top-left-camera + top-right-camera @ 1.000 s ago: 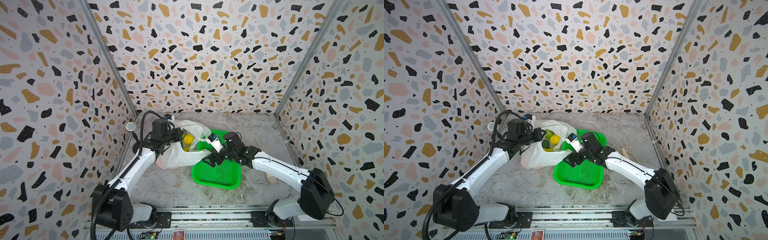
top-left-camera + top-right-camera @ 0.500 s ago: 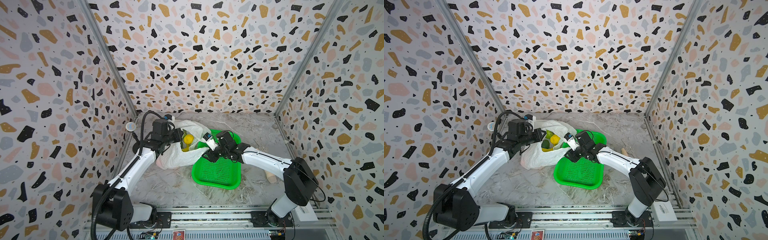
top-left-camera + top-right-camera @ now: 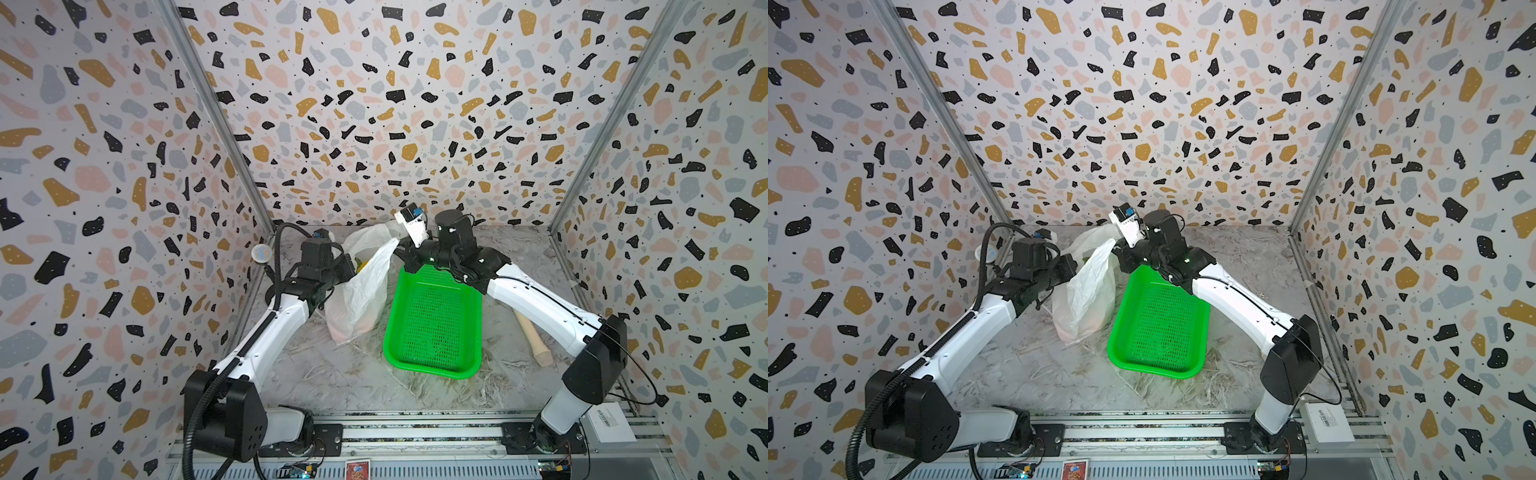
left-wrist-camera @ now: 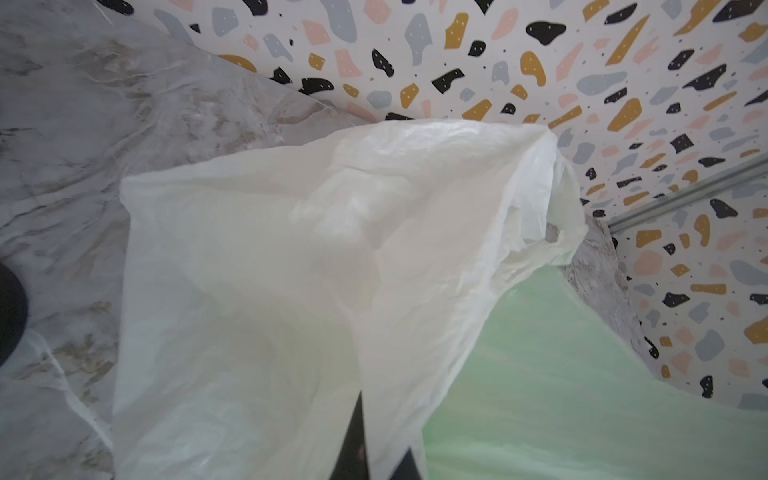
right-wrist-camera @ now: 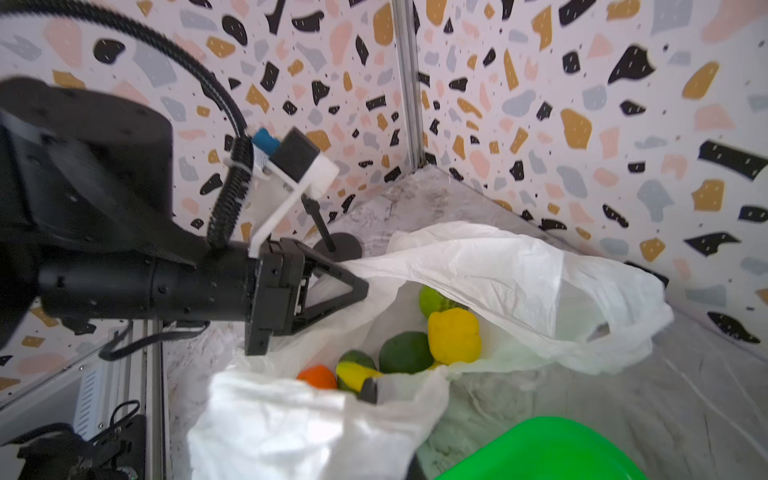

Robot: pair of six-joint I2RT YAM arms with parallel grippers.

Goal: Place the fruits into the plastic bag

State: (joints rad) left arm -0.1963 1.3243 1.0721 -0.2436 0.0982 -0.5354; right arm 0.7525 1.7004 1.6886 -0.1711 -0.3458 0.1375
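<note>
The plastic bag (image 3: 361,286) is clamped at its rim by the left gripper (image 5: 359,288) and the right gripper (image 3: 402,249). Fruits (image 5: 454,336) inside it are shown plainly only in the right wrist view.

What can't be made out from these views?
- Fruit count: in the right wrist view a near fold of the plastic bag covers part of the fruits; only one orange shows.
- Right gripper fingertips: wrapped in bag film at that view's edge; the fingers show at the bag's rim in both top views.
- Wooden stick: far end behind that arm in a top view.
- Green tray in the left wrist view: only a pale blur behind the bag.
</note>
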